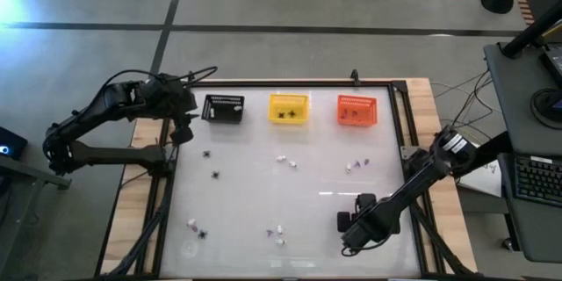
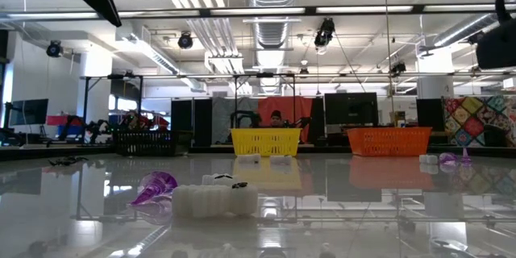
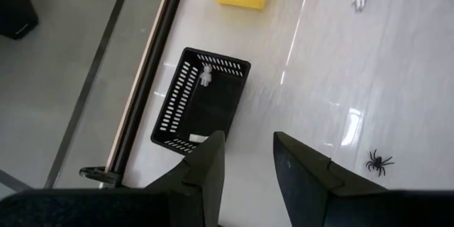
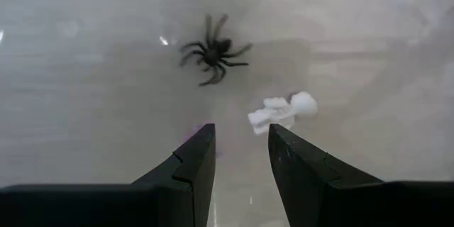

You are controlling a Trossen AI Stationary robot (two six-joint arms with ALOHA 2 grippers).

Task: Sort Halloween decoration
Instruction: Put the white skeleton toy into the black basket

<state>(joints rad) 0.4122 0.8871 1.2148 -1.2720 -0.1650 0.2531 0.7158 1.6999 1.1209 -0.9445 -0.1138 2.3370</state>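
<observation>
Glossy white desk [image 1: 263,193] carries scattered trinkets; my right hand [image 4: 241,156], fingers parted and empty, hovers by a black plastic spider [image 4: 213,51] and white bit [image 4: 282,111]. My left hand [image 3: 248,174], parted too, hangs over the black slatted basket [image 3: 202,99] near the far edge.

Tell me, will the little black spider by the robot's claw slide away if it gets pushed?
Probably yes. The black spider looks tiny and thin-legged, so it is likely very light. It sits on a shiny, glossy table, which may let it skid rather than stay put. Its flat, spread legs suggest it won't roll. The right gripper hovers open near it, holding nothing.
</observation>
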